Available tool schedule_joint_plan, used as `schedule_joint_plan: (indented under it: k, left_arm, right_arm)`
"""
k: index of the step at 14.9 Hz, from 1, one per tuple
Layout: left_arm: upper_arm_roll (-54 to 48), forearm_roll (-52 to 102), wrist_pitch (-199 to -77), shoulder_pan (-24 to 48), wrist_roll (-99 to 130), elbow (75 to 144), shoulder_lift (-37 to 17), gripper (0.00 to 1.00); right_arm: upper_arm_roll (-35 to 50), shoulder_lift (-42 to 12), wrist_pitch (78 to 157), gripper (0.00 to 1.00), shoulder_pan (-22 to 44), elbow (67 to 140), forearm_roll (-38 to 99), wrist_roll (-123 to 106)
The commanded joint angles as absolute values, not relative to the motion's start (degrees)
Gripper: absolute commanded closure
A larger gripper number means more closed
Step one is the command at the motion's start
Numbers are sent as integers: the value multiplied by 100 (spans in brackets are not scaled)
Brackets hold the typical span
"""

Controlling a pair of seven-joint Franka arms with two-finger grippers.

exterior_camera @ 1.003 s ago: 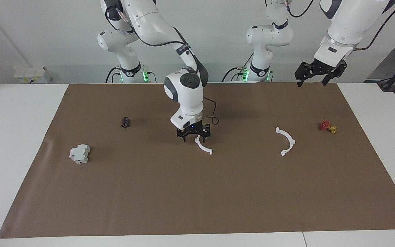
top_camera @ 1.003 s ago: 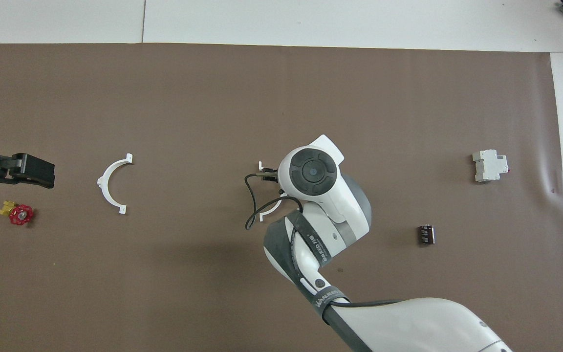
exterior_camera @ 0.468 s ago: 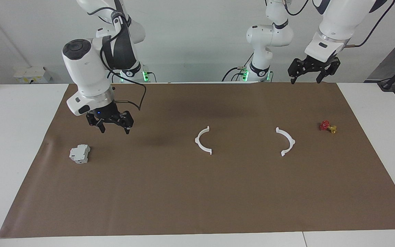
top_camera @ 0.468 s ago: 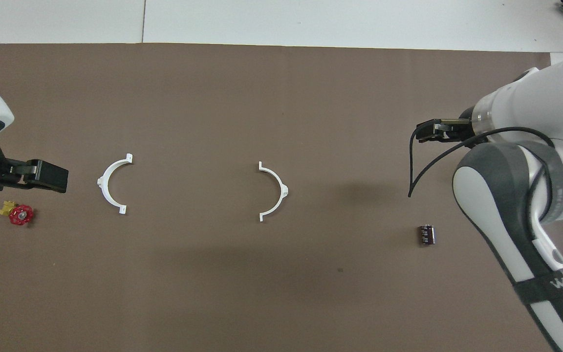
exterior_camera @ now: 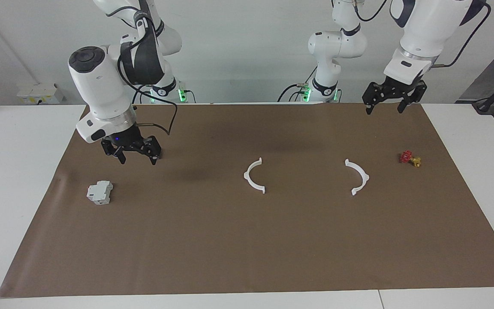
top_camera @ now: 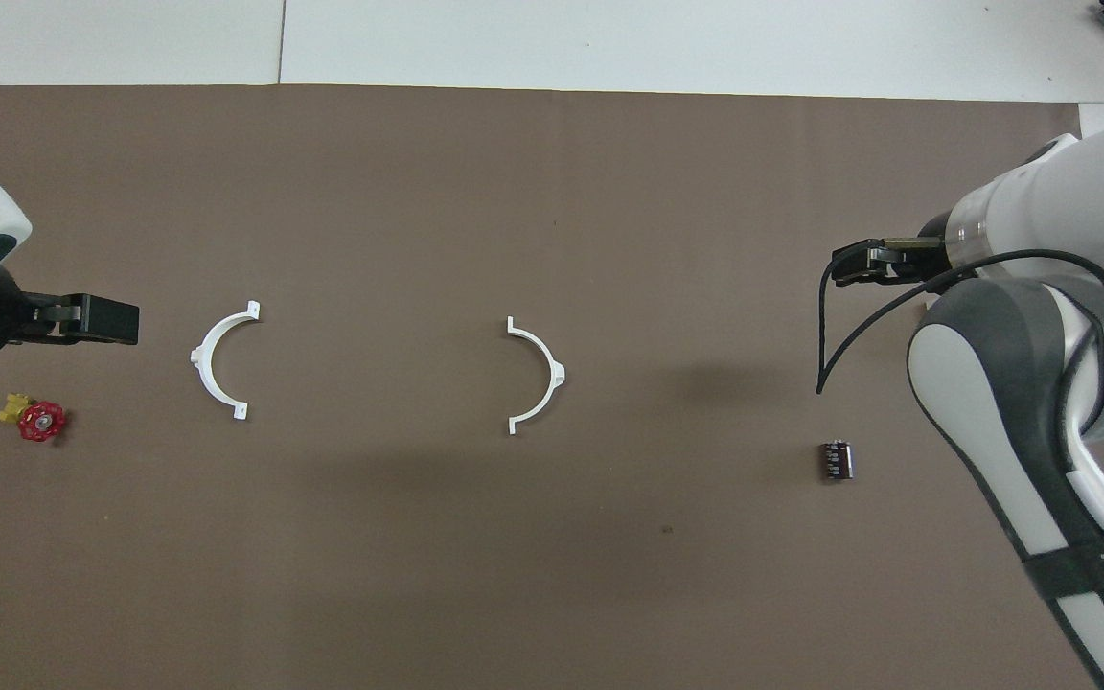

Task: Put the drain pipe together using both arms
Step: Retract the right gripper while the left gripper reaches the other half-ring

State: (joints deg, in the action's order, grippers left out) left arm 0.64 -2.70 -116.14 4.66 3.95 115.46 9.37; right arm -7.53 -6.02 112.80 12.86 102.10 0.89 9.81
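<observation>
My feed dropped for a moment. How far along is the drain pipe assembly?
Nothing is joined yet. The two arcs lie flat and apart on the mat: one arc mid-table, the other arc toward the left arm's end. Nothing is in hand: the right claw is open and raised over the mat near the grey block, and the left claw is open over the mat's edge. Picking up both arcs and mating them remains.

Even, bright light from above falls on the brown mat (exterior_camera: 247, 240), with no glare on it. Soft, blurred shadows lie on the mat near its middle and under the right arm (exterior_camera: 101, 86). Both views are sharp, with little bending at the mat's edges.
</observation>
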Motion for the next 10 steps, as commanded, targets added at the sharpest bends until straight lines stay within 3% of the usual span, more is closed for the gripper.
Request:
schedule_joint_plan:
  k: [1, 10]
  left_arm:
    - [53, -202, -12777, 396, 352, 12287, 706, 0]
    - [44, -202, -13797, 52, 535, 12331, -403, 0]
  right_arm:
    - [-694, -545, 11259, 0, 1195, 10274, 44, 896]
    - [-677, -536, 11215, 0, 1196, 10274, 53, 958]
